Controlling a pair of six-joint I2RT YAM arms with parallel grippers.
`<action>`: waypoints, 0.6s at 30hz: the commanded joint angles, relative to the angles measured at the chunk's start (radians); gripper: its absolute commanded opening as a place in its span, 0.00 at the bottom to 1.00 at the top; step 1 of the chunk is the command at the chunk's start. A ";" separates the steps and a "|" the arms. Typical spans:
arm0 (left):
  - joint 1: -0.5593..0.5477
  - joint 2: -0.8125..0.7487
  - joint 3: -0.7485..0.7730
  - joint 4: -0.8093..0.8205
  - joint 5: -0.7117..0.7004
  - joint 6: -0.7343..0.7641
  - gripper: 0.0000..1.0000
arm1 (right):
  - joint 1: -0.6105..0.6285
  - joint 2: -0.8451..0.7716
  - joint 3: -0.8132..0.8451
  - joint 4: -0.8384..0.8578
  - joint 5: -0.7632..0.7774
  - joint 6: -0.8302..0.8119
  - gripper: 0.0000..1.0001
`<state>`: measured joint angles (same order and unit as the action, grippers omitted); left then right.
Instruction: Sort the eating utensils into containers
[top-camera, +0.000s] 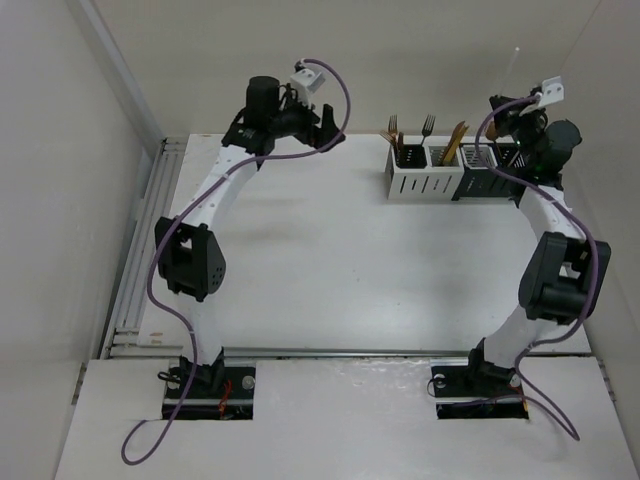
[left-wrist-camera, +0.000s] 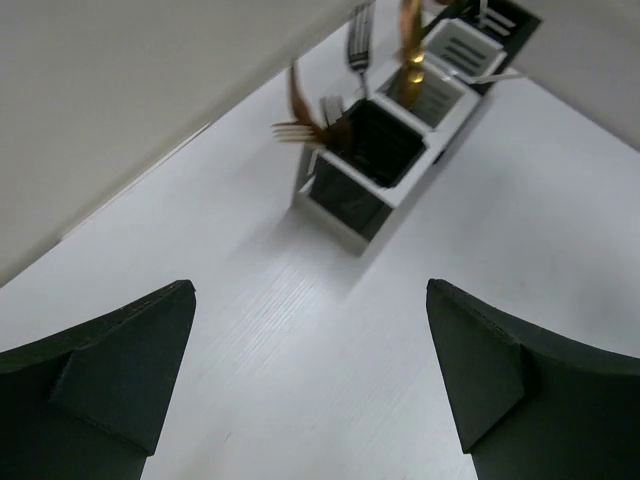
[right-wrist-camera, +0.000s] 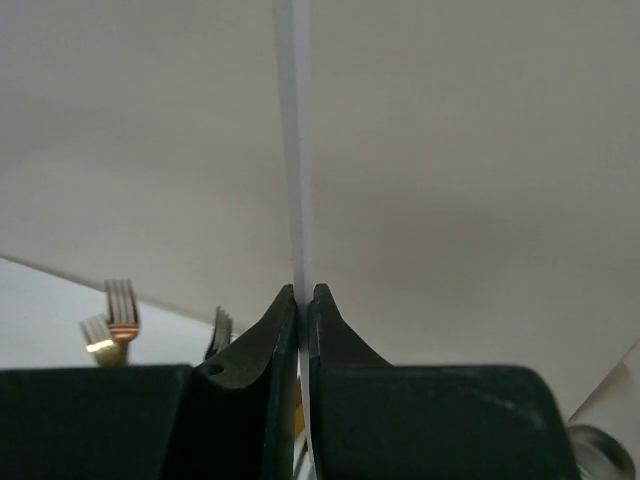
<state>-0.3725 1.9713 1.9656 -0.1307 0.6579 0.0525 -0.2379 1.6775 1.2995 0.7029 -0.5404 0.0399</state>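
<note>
The containers (top-camera: 455, 172) stand in a joined row at the back right, two white and two black. Copper forks (top-camera: 392, 135), a silver fork (top-camera: 428, 125) and a gold utensil (top-camera: 455, 140) stick up from the white ones. My right gripper (right-wrist-camera: 303, 292) hangs over the black end of the row, shut on a thin white utensil handle (right-wrist-camera: 292, 150) that points straight up; its other end is hidden. My left gripper (left-wrist-camera: 310, 295) is open and holds nothing, above bare table to the left of the containers (left-wrist-camera: 385, 165), with the copper forks (left-wrist-camera: 300, 125) ahead of it.
Pale walls enclose the table on three sides, and the back wall is close behind the containers. A metal rail (top-camera: 140, 260) runs along the left table edge. Purple cables (top-camera: 345, 95) loop off both wrists.
</note>
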 joint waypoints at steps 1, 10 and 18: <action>0.049 -0.089 -0.050 -0.004 -0.044 0.063 1.00 | -0.003 0.109 0.046 0.237 -0.053 -0.020 0.00; 0.103 -0.098 -0.102 0.005 -0.063 0.072 1.00 | -0.023 0.306 0.053 0.477 -0.049 0.026 0.00; 0.153 -0.117 -0.142 0.015 -0.063 0.081 1.00 | -0.023 0.327 -0.019 0.486 -0.049 0.035 0.00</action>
<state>-0.2443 1.9320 1.8339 -0.1520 0.5926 0.1154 -0.2550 2.0220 1.3087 1.0870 -0.5789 0.0643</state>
